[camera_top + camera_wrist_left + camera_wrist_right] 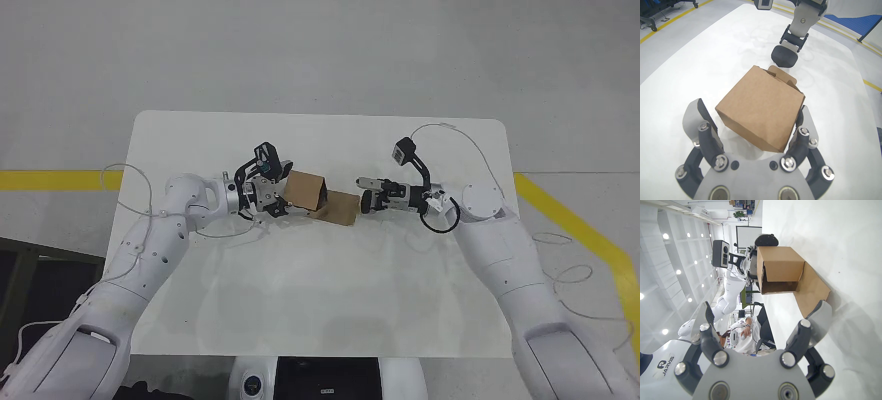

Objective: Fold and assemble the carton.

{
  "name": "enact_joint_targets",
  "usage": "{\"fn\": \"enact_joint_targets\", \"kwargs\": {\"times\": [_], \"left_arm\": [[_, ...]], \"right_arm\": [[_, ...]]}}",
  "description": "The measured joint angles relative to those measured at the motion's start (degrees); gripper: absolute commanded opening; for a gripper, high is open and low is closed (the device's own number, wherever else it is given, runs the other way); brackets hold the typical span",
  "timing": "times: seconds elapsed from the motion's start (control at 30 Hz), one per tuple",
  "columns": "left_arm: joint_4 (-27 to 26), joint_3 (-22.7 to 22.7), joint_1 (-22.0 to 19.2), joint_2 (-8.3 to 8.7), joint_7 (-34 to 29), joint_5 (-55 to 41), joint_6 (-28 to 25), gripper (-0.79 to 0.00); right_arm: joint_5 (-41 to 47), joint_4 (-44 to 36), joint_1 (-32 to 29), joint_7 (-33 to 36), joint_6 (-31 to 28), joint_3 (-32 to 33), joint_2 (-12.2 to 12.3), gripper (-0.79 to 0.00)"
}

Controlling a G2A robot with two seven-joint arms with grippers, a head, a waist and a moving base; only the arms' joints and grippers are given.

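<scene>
Carton [318, 195]: we see plain brown cardboard outside, and a darker brown in its open inside.
Table [300, 300]: under the carton, we find it plain white.
Left gripper [751, 106]: we note silver-grey metal fingers [810, 123], black links [705, 140] and black pads [705, 113] on either side of the carton.
Right gripper [764, 303]: we see the same silver-grey and black. Beyond the carton's flap end we make out its black pad [784, 57], with a fine dotted texture.
Arms [160, 240]: white, on both sides of the carton.
Floor [300, 60]: we see pale grey around the carton's table, crossed by yellow stripes [50, 180].
Panel [853, 20]: blue, far beyond the carton.
</scene>
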Motion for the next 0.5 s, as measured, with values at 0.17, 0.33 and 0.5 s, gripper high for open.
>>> {"fn": "enact_joint_targets", "kwargs": {"times": [0.17, 0.33, 0.5], "left_arm": [[-0.1, -0.3, 0.0, -0.06, -0.2, 0.0, 0.0, 0.000], [-0.5, -0.5, 0.2, -0.14, -0.3, 0.2, -0.1, 0.000], [-0.7, -0.7, 0.3, -0.21, -0.5, 0.3, -0.2, 0.000]], "right_arm": [[-1.6, -5.5, -4.0, -0.7, 4.0, 2.5, 1.4, 0.000], [-0.7, -8.0, -6.8, -1.2, 4.8, 2.2, 1.6, 0.000], [0.3, -6.5, -6.5, -1.7, 3.3, 0.3, 1.0, 0.000]]}}
